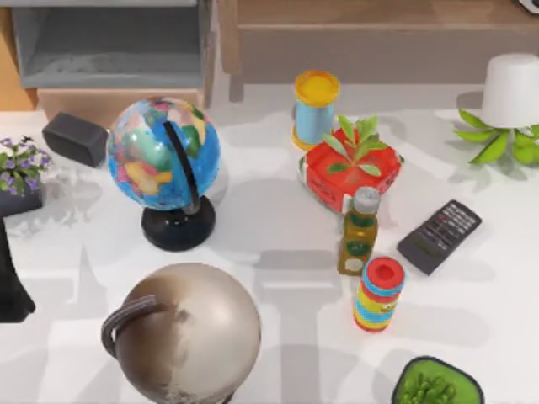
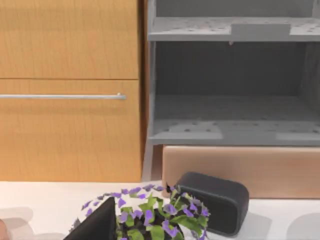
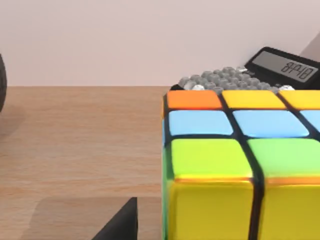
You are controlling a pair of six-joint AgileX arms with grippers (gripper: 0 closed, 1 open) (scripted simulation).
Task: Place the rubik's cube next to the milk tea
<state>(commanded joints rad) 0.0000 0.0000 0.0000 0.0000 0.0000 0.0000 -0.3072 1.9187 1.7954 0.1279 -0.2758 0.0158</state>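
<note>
Right wrist view: rubik's cube [image 3: 240, 165] close before the right claw, claw's opening impossible to tell.

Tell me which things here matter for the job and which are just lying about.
For the job: rubik's cube, milk tea cup.
Just lying about: globe, moon globe, remote, calculator, speaker, bottle, striped can.

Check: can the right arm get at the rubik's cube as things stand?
Probably yes. The right wrist view has the rubik's cube close up on a wooden surface, near face unblocked; a calculator sits behind it.
</note>
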